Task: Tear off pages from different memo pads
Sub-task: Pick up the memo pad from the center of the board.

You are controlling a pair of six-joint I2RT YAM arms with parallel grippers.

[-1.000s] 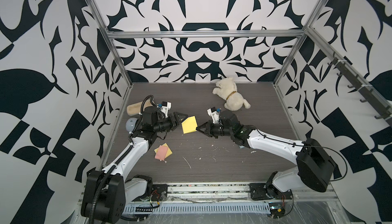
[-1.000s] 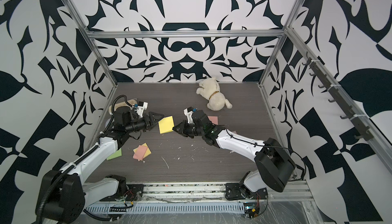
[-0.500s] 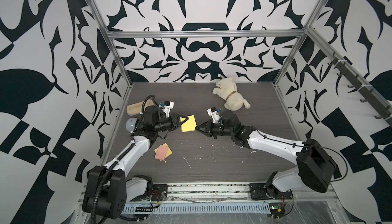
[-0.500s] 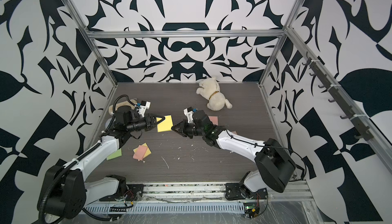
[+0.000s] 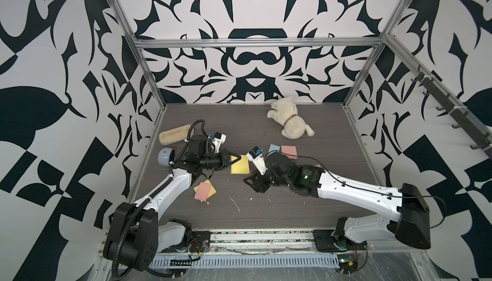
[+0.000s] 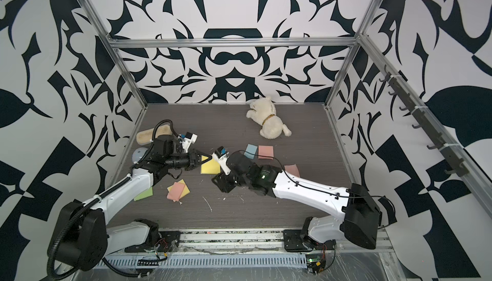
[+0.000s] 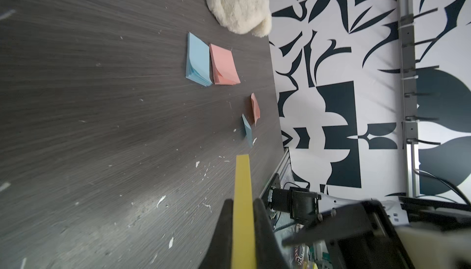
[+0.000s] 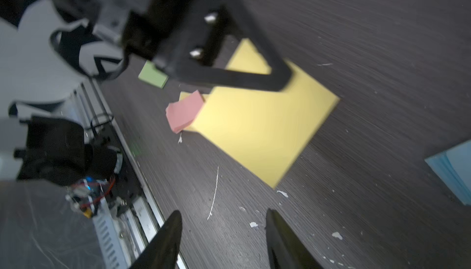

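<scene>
While the left arm's black gripper (image 7: 242, 202) is clamped tight on one edge of the thick square yellow memo pad (image 5: 241, 166) near the middle of the dark wood-grain table (image 5: 266, 213), the right arm's black gripper (image 8: 223, 214) hangs near it, fingers spread wide and empty.

Both top views look steeply down from high in front over the whole surface (image 5: 279, 213). The wrist views sit close above it; both catch the yellow memo pad (image 8: 254, 132).
</scene>
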